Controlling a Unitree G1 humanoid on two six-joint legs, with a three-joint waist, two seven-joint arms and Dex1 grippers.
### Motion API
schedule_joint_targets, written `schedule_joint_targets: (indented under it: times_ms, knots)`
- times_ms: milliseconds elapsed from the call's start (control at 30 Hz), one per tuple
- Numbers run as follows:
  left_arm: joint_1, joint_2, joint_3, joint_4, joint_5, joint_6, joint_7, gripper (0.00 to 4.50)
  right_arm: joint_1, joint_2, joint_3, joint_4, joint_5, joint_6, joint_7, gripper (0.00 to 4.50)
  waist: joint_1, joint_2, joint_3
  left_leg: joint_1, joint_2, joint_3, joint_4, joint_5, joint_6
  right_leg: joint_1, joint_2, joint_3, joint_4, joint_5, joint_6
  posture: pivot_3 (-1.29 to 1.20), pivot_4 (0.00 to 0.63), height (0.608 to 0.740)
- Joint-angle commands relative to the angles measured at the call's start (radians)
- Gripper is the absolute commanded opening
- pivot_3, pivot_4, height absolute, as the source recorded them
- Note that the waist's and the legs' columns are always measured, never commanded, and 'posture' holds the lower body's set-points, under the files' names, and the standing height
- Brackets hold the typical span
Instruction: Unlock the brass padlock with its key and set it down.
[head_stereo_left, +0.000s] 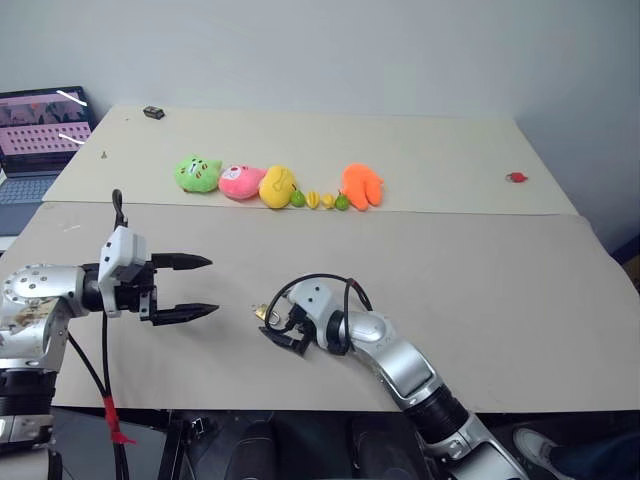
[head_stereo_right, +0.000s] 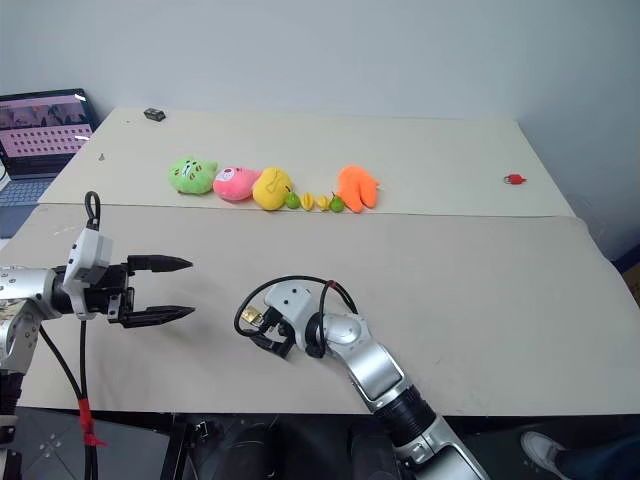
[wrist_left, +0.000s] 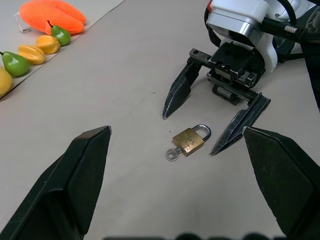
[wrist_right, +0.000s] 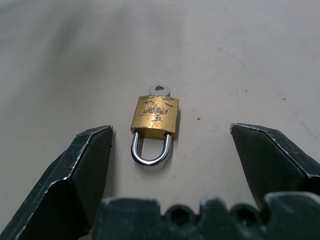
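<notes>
Your brass padlock (wrist_right: 155, 114) lies flat on the tan table (head_stereo_left: 480, 290), its silver shackle (wrist_right: 151, 150) pointing toward the right gripper (wrist_left: 214, 131) and the key (wrist_right: 159, 90) sticking out of its far end. It sits between that gripper's two black fingers (wrist_right: 80, 165), a little ahead of the tips, touching neither; those jaws stand wide apart and hold nothing. You have the left gripper (head_stereo_left: 200, 287) off to the padlock's other side, well apart from it and aimed at it, its jaws also spread wide and empty. Beyond both grippers, on the far half of the table, you can see a row of plush toys and small toy fruits (head_stereo_left: 278, 187), and a laptop (head_stereo_left: 40, 135) sits past the left gripper at the table's edge.
</notes>
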Motion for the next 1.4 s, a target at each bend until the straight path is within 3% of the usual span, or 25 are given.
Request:
schedule_joint_targets:
  times_ms: [33, 167, 200, 367, 400, 500, 900, 1200, 1333, 1400]
  knots:
    - [0.003, 0.018, 0.034, -0.035, -0.015, 0.005, 0.008, 4.48, -0.015, 0.021, 0.004, -0.005, 0.001, -0.02, 0.004, 4.5, 0.0, 0.0, 0.0, 0.0, 0.0, 0.0, 0.0, 0.0, 0.0, 0.0, 0.0, 0.0, 0.0, 0.0, 0.0, 0.0, 0.15, 0.722]
    - [0.012, 0.019, 0.041, -0.037, -0.016, 0.0, 0.02, 4.48, -0.014, 0.013, 0.001, 0.004, -0.002, -0.03, 0.014, 4.5, -0.001, 0.0, 0.0, 0.0, 0.0, 0.0, 0.0, 0.0, 0.0, 0.0, 0.0, 0.0, 0.0, 0.0, 0.0, 0.0, 0.15, 0.722]
    - [0.014, 0.02, 0.042, -0.037, -0.017, 0.0, 0.022, 4.5, -0.018, 0.01, -0.001, 0.009, -0.005, -0.038, 0.014, 4.0, -0.001, 0.0, 0.0, 0.0, 0.0, 0.0, 0.0, 0.0, 0.0, 0.0, 0.0, 0.0, 0.0, 0.0, 0.0, 0.0, 0.15, 0.722]
    - [0.015, 0.015, 0.045, -0.044, -0.018, 0.003, 0.039, 4.5, -0.027, 0.015, -0.006, 0.033, -0.011, -0.056, 0.01, 2.48, 0.0, 0.0, 0.0, 0.0, 0.0, 0.0, 0.0, 0.0, 0.0, 0.0, 0.0, 0.0, 0.0, 0.0, 0.0, 0.0, 0.15, 0.722]
    - [0.013, 0.014, 0.046, -0.044, -0.019, 0.006, 0.042, 4.5, -0.029, 0.017, -0.008, 0.038, -0.012, -0.059, 0.007, 1.97, 0.0, 0.0, 0.0, 0.0, 0.0, 0.0, 0.0, 0.0, 0.0, 0.0, 0.0, 0.0, 0.0, 0.0, 0.0, 0.0, 0.15, 0.722]
    - [0.011, 0.015, 0.048, -0.042, -0.02, 0.008, 0.049, 4.5, -0.033, 0.027, -0.011, 0.05, -0.013, -0.066, -0.002, 0.97, 0.0, 0.0, 0.0, 0.0, 0.0, 0.0, 0.0, 0.0, 0.0, 0.0, 0.0, 0.0, 0.0, 0.0, 0.0, 0.0, 0.15, 0.722]
    - [0.017, 0.005, 0.047, -0.041, -0.018, -0.001, 0.073, 4.5, -0.058, 0.004, -0.048, 0.098, -0.012, -0.114, 0.01, 0.9, -0.001, 0.0, 0.0, 0.0, 0.0, 0.0, 0.0, 0.0, 0.0, 0.0, 0.0, 0.0, 0.0, 0.0, 0.0, 0.0, 0.15, 0.722]
    - [0.056, -0.011, 0.033, -0.069, -0.027, 0.012, 0.076, 4.5, -0.076, -0.184, -0.182, 0.073, 0.043, -0.187, 0.152, 0.9, 0.006, 0.0, 0.0, 0.0, 0.0, 0.0, 0.0, 0.0, 0.0, 0.001, 0.0, 0.0, 0.0, 0.0, 0.0, 0.0, 0.15, 0.722]
    - [0.059, -0.021, 0.014, -0.092, -0.06, 0.102, 0.084, 4.5, -0.086, -0.275, -0.221, 0.077, 0.046, -0.249, 0.213, 0.9, 0.002, 0.0, 0.0, 0.0, 0.0, 0.0, 0.0, 0.0, 0.0, 0.0, 0.0, 0.0, 0.0, 0.0, 0.0, 0.0, 0.15, 0.722]
    - [0.013, -0.036, 0.015, -0.121, -0.144, 0.295, 0.15, 4.5, -0.089, -0.319, -0.234, 0.053, 0.049, -0.287, 0.254, 0.9, -0.002, -0.001, 0.0, 0.0, 0.0, 0.0, 0.0, 0.0, 0.0, 0.0, 0.0, 0.0, 0.0, 0.0, 0.0, 0.0, 0.15, 0.722]
